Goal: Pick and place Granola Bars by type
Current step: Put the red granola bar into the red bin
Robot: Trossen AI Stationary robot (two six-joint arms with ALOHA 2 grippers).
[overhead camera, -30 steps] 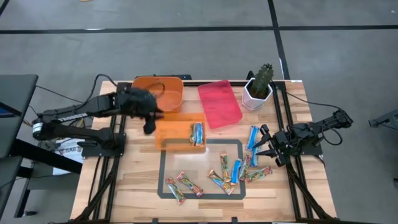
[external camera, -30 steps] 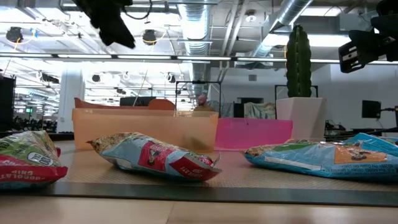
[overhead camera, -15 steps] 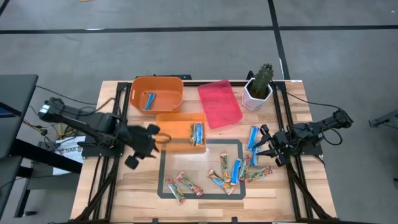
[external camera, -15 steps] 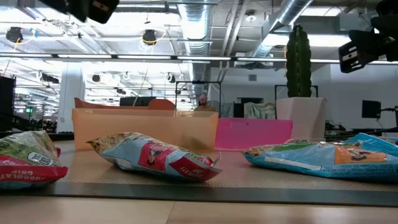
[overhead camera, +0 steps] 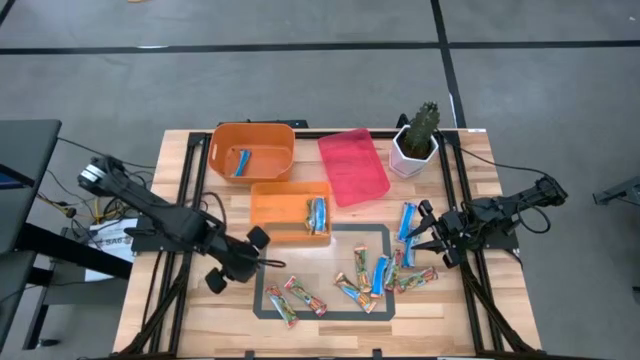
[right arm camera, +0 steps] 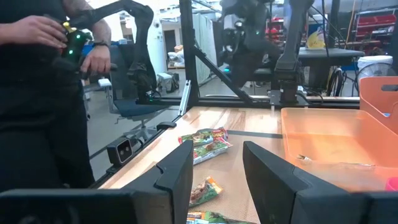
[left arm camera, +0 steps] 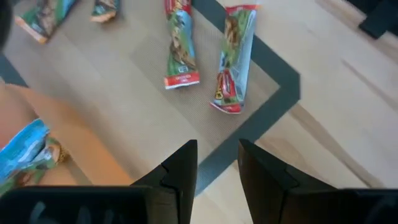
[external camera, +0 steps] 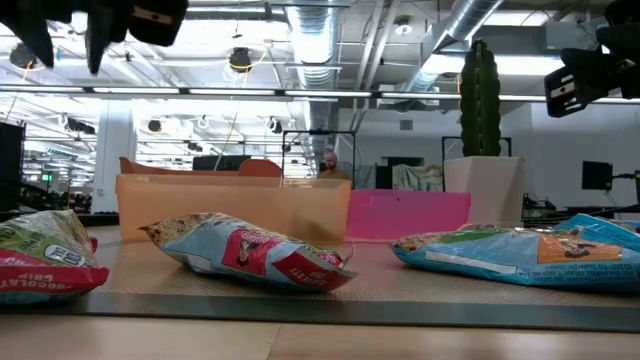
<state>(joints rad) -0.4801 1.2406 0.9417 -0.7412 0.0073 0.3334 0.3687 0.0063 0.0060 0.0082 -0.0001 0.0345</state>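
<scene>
**A:** Where are the bars? Quick.

**B:** Most granola bars [overhead camera: 360,280] lie loose inside the taped rectangle [overhead camera: 262,270] at the table's 6 o'clock side. Two multicoloured bars [overhead camera: 295,298] sit at its 7 o'clock corner, a mixed clump [overhead camera: 400,275] at 4 o'clock. Two blue bars [overhead camera: 407,222] lie outside the tape, around 3 o'clock. One blue bar [overhead camera: 241,163] is already in the deep orange bin [overhead camera: 252,132] at 11 o'clock, and two bars lie in the shallow orange tray [overhead camera: 280,190] at centre.

**A:** Claws?

**B:** Left gripper [overhead camera: 262,251] hovers just off the tape's 9 o'clock edge, fingers parted, holding nothing. Your wrist view shows the multicoloured pair [left arm camera: 208,59] ahead of the fingertips [left arm camera: 184,163]. Right gripper [overhead camera: 425,232] waits at 3 o'clock beside the blue bars, also spread and empty.

**A:** Handling?

**B:** Likely light, with a slick crinkly wrapper and a flat, semi-stiff core. Pinch across the narrow width at mid-length; the crimped ends will probably slip. The pair lies close together, so you could nudge the neighbour.
</scene>
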